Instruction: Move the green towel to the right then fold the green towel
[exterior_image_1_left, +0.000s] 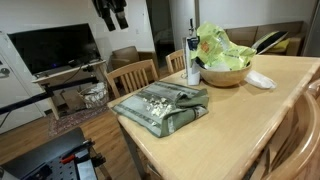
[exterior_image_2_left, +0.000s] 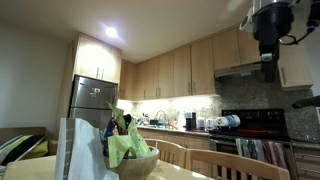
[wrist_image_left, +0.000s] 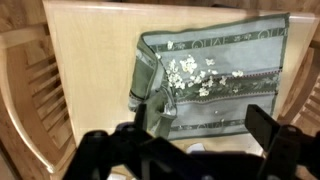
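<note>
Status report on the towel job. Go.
Gripper open, empty, high above table. Green towel rumpled, one edge folded over, not grasped. Bowl and bottle close beside towel.

I'm in a home: wooden cabinets (exterior_image_2_left: 170, 70), a fridge (exterior_image_2_left: 92, 100) and a stove (exterior_image_2_left: 262, 125) line the kitchen, while a TV (exterior_image_1_left: 55, 47) stands far left of my wooden worktop (exterior_image_1_left: 240, 125), chairs (exterior_image_1_left: 132, 76) drawn up beside it.

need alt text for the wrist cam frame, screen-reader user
Seen from above, a green towel with a pale floral patch lies on a light wooden table, its left edge bunched over itself. The gripper hangs above it at the bottom of the frame, dark fingers spread and holding nothing. Wooden chairs flank the table.
</note>
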